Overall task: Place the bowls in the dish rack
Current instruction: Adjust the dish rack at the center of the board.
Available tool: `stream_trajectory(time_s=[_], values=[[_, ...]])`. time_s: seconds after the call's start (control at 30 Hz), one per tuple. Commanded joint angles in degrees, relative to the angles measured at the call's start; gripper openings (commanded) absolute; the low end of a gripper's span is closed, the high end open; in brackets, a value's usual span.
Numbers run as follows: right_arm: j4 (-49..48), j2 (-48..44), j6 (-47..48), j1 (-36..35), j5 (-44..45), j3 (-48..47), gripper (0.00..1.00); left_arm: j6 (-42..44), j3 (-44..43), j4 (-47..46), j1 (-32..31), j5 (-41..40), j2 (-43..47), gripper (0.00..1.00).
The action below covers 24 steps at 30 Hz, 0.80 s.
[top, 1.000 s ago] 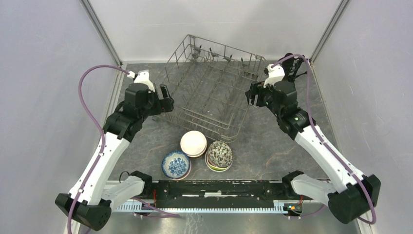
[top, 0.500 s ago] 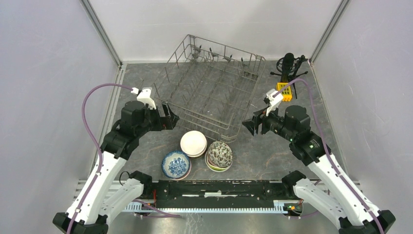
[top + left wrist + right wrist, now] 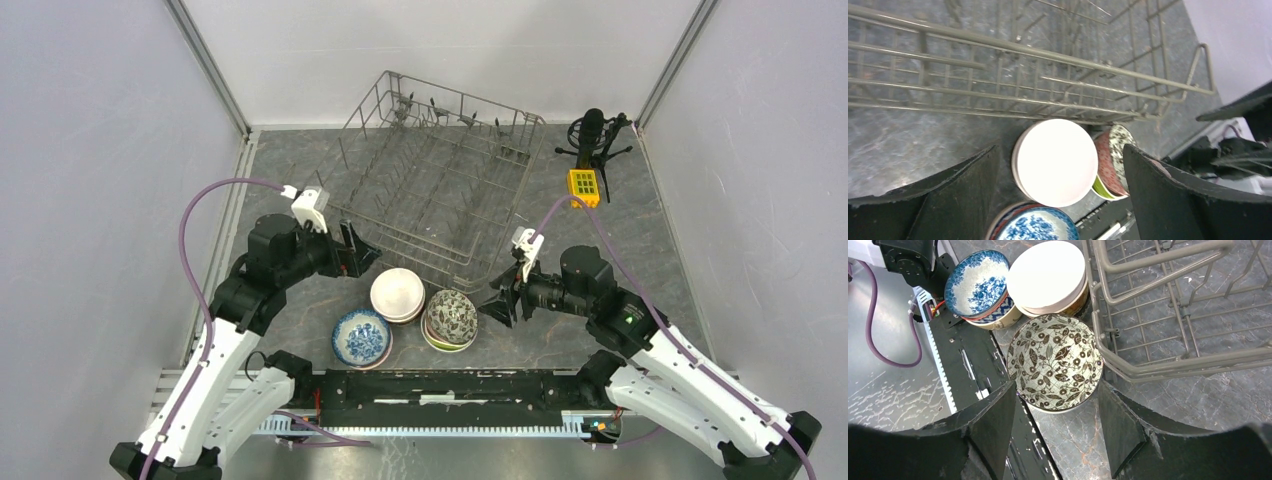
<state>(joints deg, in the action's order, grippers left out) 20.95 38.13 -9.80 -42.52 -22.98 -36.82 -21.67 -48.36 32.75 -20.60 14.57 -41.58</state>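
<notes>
Three stacks of bowls stand at the near middle of the table: a white bowl [image 3: 397,293] on top of one, a blue-and-white bowl [image 3: 361,336] on another, a black-and-white leaf-patterned bowl [image 3: 452,317] on the third. The grey wire dish rack [image 3: 440,180] lies behind them and holds no bowls. My left gripper [image 3: 362,254] is open, just left of the white bowl [image 3: 1056,161]. My right gripper [image 3: 497,303] is open, just right of the patterned bowl [image 3: 1055,362]. The blue-and-white bowl also shows in both wrist views [image 3: 1035,225] [image 3: 977,282]. The rack's front edge [image 3: 1148,365] is next to the patterned bowl.
A yellow keypad box [image 3: 583,185] and a black microphone on a small tripod [image 3: 592,130] stand at the far right. The black base rail [image 3: 440,385] runs along the near edge, close to the bowls. Grey walls enclose the table.
Both arms have swung from the rack's sides down and inward toward the bowl stacks. The bowls and rack have not moved.
</notes>
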Motion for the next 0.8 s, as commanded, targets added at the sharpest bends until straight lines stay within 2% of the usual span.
stream_trajectory(time_s=[0.0,0.1,0.23,0.33,0.53,0.77], values=[[-0.95,-1.13,-0.19,-0.78,1.04,-0.36,0.66,-3.53,-0.60,-0.82,-0.92,9.06,-0.69,0.95],[0.89,-1.24,1.27,-0.90,4.14,-0.51,0.66,-5.48,-2.08,2.79,-6.09,5.89,-1.02,0.91],[3.46,-1.06,3.39,-0.97,9.11,-1.29,0.66,-8.71,-5.56,8.26,-19.72,-8.69,-2.45,0.91],[5.02,-1.08,3.82,-0.91,14.09,-1.97,0.66,-12.28,-6.31,9.96,-27.71,-14.29,-5.39,0.87],[6.95,-2.06,3.82,-0.96,24.61,-1.67,0.64,-17.69,-8.37,13.31,-38.74,-27.58,-10.23,0.82],[8.14,-4.70,4.00,-0.95,30.96,0.52,0.64,-21.39,-13.95,16.14,-48.31,-35.83,-20.47,0.80]])
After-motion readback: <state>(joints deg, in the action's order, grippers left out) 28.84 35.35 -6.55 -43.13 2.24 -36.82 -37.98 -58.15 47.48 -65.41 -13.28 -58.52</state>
